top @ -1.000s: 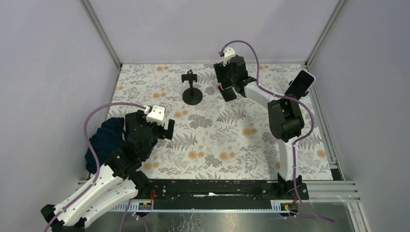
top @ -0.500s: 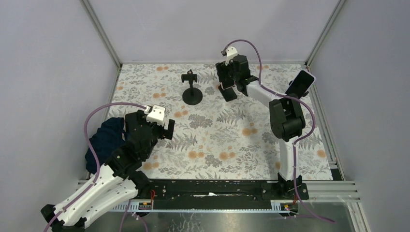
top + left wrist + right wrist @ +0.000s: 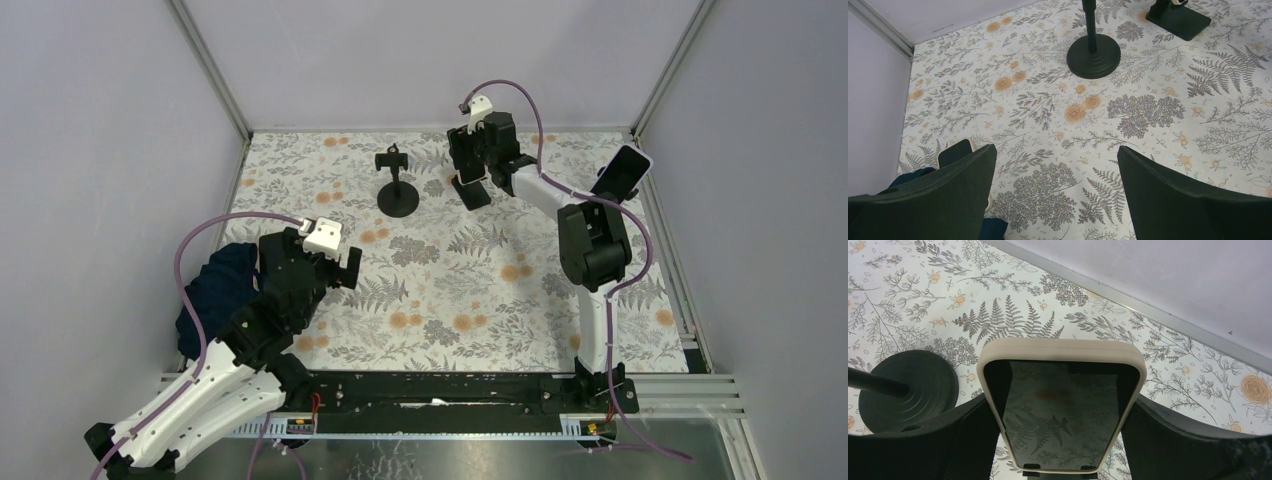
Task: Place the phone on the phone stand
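**A:** Where is the phone?

**B:** The phone (image 3: 1063, 390) is a flat slab with rounded corners in a matt cream case. Its glossy dark screen mirrors the fern print below. It sits in the right gripper (image 3: 1063, 407) near the far edge of the table (image 3: 480, 290), with its lower end at the lip of the phone stand (image 3: 397, 190).

**A:** So those jaws are closed on it?

**B:** Yes. They are spread wide, but the padded black fingers (image 3: 948, 440) press against both long sides of the case.

**A:** Does it touch the table?

**B:** No, its lower end is held up off the surface, at the lip of the stand.

**A:** And the stand itself?

**B:** It is black, with a flat rectangular base under the phone.

**A:** What about the left gripper?

**B:** The left gripper (image 3: 1055, 150) hangs over the table towards the left edge. Its jaws are spread fully and hold nothing. Between the broad dark fingers you see only the covering, which is white, printed with grey ferns and orange flowers.

**A:** Anything else?

**B:** A crumpled dark blue cloth (image 3: 215, 285) lies at the left edge. A second dark slab (image 3: 622, 172) with a pale rim leans at the right edge, towards the far corner.
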{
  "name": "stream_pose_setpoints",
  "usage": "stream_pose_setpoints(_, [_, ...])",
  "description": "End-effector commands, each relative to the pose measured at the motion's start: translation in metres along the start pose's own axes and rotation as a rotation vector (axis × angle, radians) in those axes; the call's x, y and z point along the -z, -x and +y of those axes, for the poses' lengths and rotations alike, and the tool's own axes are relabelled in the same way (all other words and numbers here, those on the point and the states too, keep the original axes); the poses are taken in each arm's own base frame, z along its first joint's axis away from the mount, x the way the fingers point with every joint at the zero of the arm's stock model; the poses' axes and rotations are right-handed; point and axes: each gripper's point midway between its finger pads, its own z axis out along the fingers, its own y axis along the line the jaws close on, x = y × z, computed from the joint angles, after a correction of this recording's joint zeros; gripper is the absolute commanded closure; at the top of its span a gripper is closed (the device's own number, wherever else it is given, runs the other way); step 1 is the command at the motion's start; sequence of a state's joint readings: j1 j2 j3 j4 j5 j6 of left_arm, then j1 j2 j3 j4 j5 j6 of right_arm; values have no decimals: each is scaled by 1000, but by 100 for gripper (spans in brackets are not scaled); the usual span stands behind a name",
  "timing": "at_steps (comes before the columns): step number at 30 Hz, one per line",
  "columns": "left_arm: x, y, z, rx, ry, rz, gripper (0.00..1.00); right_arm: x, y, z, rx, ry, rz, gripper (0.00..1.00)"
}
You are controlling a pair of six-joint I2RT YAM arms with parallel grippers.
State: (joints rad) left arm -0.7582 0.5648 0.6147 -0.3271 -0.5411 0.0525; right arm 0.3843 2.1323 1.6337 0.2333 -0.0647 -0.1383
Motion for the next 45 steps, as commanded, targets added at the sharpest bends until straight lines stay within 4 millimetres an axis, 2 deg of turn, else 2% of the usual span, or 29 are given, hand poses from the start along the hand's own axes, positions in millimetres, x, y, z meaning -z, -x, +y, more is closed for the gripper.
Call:
stream_pose_setpoints(1, [-2, 4, 0, -4, 0, -23, 2, -6, 27, -6, 14, -1, -58, 52])
stream_pose_setpoints(10, [-2, 4, 0, -2, 0, -26, 2, -12, 23, -5, 7, 0, -40, 45])
stream_pose_setpoints(16, [-2, 5, 0, -3, -1, -27, 2, -13, 19, -6, 7, -8, -27, 35])
stream_pose_setpoints(21, [-1, 5, 0, -1, -3, -31, 1, -13, 17, -7, -1, -9, -18, 32])
stream_pose_setpoints(45, [2, 8, 0, 6, -12, -46, 1, -9, 31, -3, -39, 10, -7, 14])
